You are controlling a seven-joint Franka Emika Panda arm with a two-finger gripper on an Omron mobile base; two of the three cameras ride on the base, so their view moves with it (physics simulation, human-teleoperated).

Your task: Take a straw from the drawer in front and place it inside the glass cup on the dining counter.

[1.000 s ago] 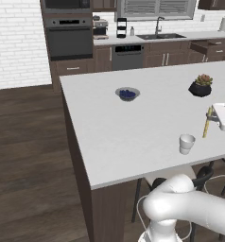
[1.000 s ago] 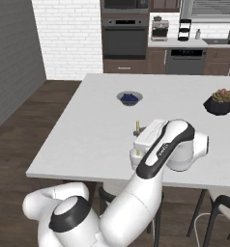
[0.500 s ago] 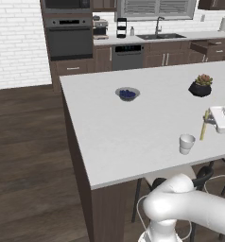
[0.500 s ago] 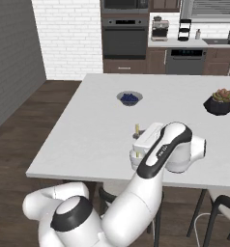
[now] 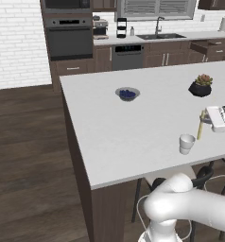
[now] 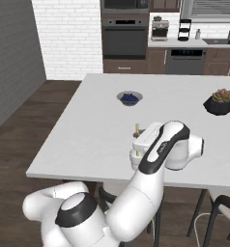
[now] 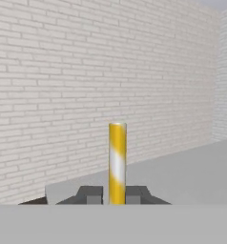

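Fingers [image 7: 117,194] clamp straw [image 7: 117,162] | straw beside glass cup [image 5: 186,143]

Yellow straw [image 7: 117,164]; pale whitish glass cup [image 5: 186,143]; white dining counter [image 5: 133,127]; white brick wall [image 7: 87,81].

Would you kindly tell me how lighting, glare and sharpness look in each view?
Left base view: even, soft light, faint shadow beside the small translucent glass cup. Right base view: mild blur, soft highlights on the white arm. Hand view: a white diagonal stripe on the thin yellow straw, brick wall sharp.
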